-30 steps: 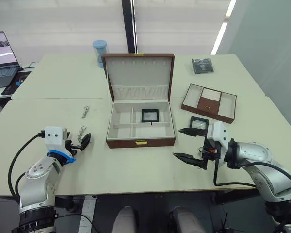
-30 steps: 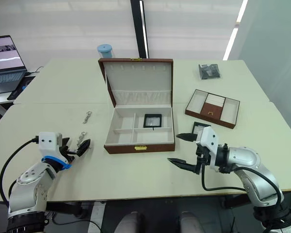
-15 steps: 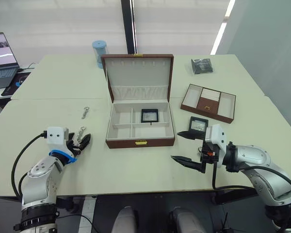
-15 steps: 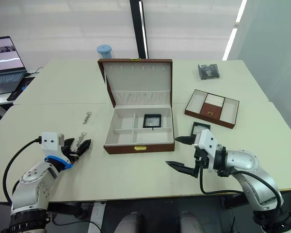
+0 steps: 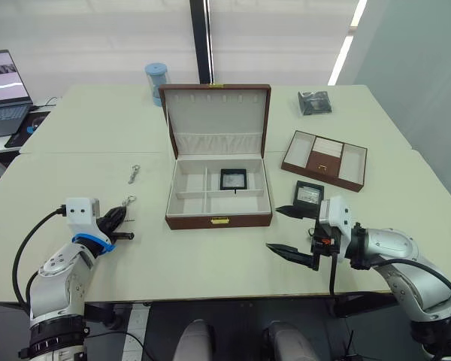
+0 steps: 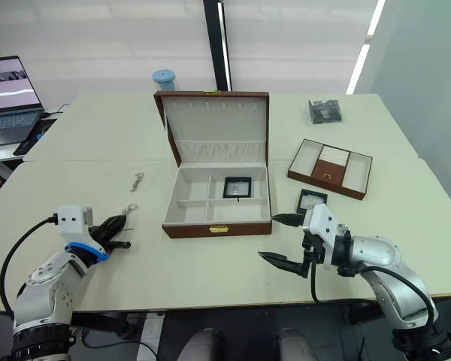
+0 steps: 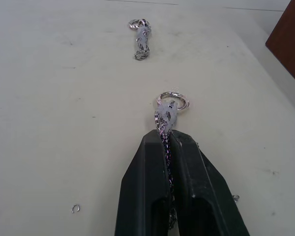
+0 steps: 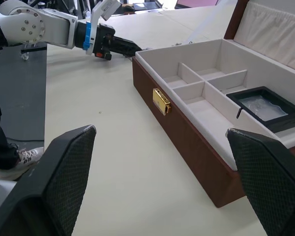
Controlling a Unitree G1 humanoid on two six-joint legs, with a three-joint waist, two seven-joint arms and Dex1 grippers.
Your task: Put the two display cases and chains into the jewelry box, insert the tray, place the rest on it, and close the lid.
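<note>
The jewelry box stands in the middle of the table with its lid upright. One display case lies in the box's back right compartment. The other display case rests on the table right of the box, just behind my right gripper, which is open and empty. My left gripper is shut on a silver chain on the table left of the box, its ring sticking out past the fingertips. A second chain lies farther back. The tray sits at the right.
A blue cylinder stands behind the box. A black packet lies at the back right and a laptop at the far left. A tiny loose ring lies on the table by my left gripper.
My left gripper has closed from wide open onto the near chain. The right arm has barely moved and its gripper stays open.
</note>
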